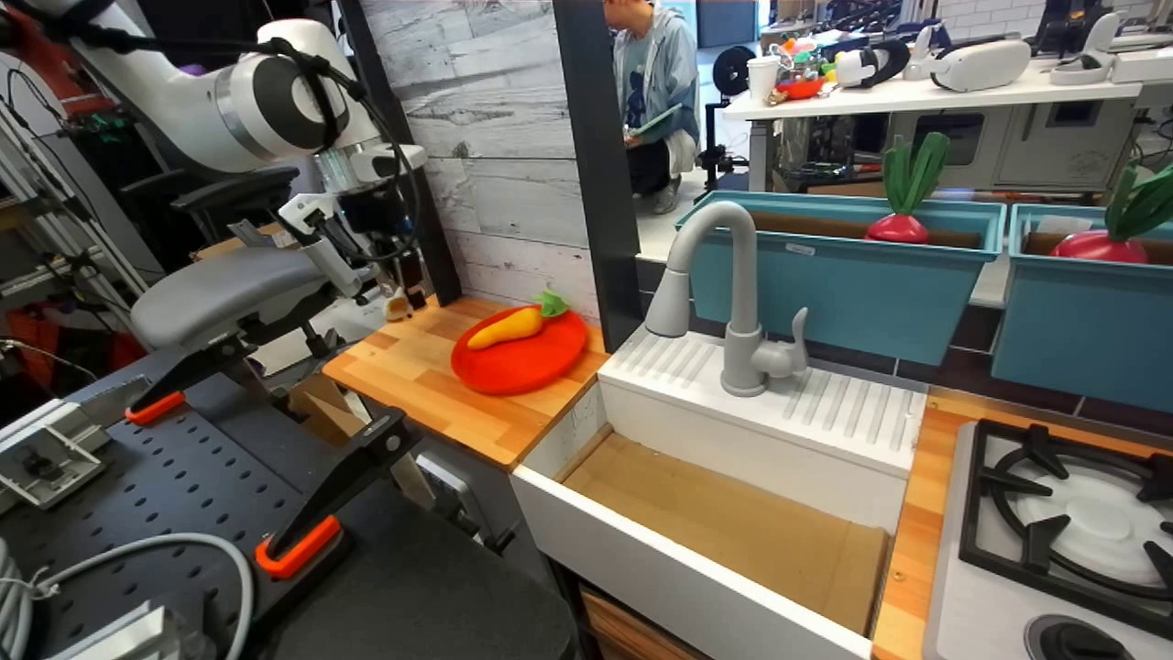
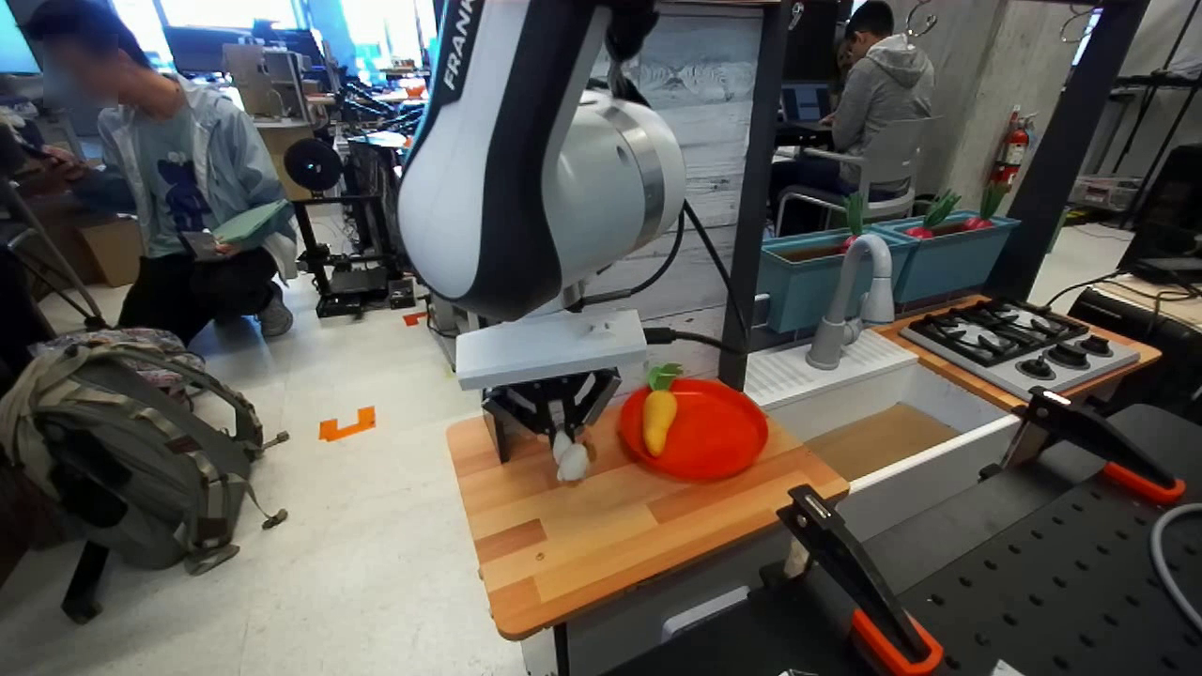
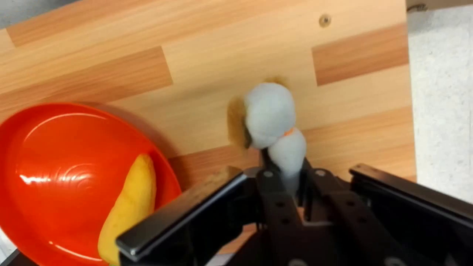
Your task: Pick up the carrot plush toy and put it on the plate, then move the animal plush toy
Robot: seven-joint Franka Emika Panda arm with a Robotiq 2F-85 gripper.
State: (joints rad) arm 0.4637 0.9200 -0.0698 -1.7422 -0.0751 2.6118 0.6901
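Observation:
The carrot plush toy (image 1: 507, 327) is yellow-orange with a green tuft and lies on the plate, its tuft at the rim. It also shows in an exterior view (image 2: 659, 420) and the wrist view (image 3: 131, 207), where its tuft is nearly cut off. The red-orange plate (image 1: 536, 364) rests on the wooden counter and also shows in an exterior view (image 2: 718, 434). The animal plush toy (image 3: 271, 112) is whitish with brown patches and an orange band. My gripper (image 3: 282, 162) is shut on its narrow end and holds it over the counter beside the plate. It also shows in an exterior view (image 2: 571, 460).
The wooden counter (image 2: 601, 535) ends at an open edge over the floor. A white sink (image 1: 678, 568) with a grey faucet (image 1: 740, 302) adjoins it, then a stove (image 1: 1081, 513). A whitewashed wood panel (image 1: 495, 137) stands behind the plate. Black clamps (image 1: 339, 477) stand near the front.

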